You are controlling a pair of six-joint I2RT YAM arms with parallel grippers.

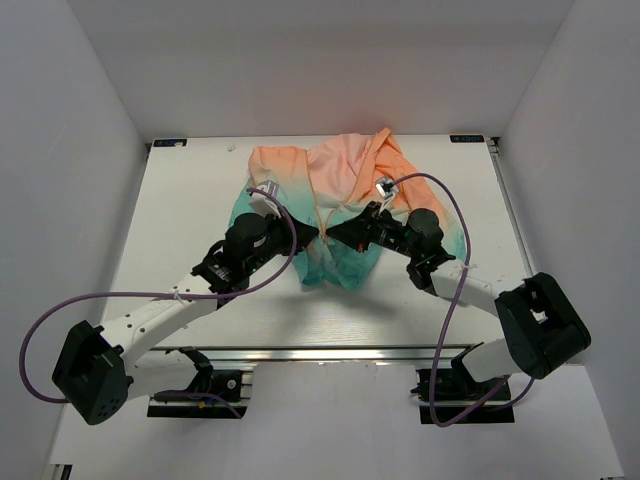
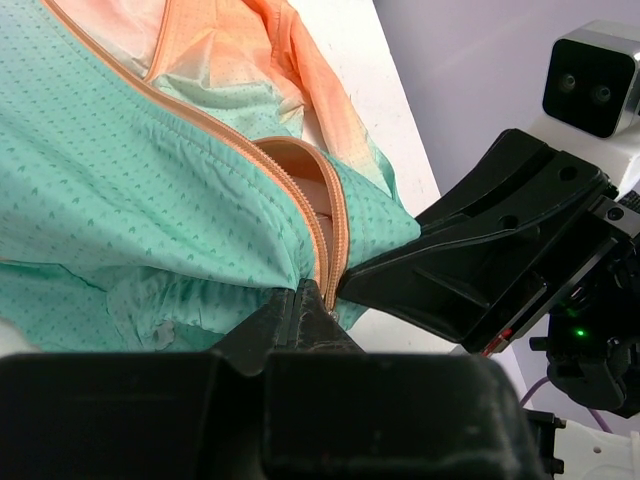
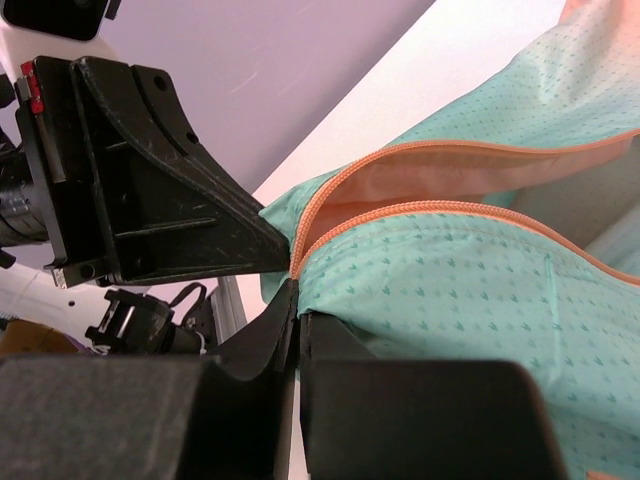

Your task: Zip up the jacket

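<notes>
**Two Claws Meet at the Foot of an Open Zipper**

Just beyond the arm bases, the jacket (image 1: 345, 190) lies mid-table with its teal hem (image 1: 335, 272) bunched toward the robot. Above the hem the left claw (image 2: 308, 298) and right claw (image 3: 296, 300) meet tip to tip. Each is pressed together on the cloth where the orange zipper (image 2: 322, 215) starts to part. One probably anchors the fabric while the other draws the slider, which is hidden. Farther on, the tracks gape toward the peach hood (image 1: 375, 150), close to the far edge of the table (image 1: 190, 200). White surface on both flanks gives the arms room to swing.
</notes>
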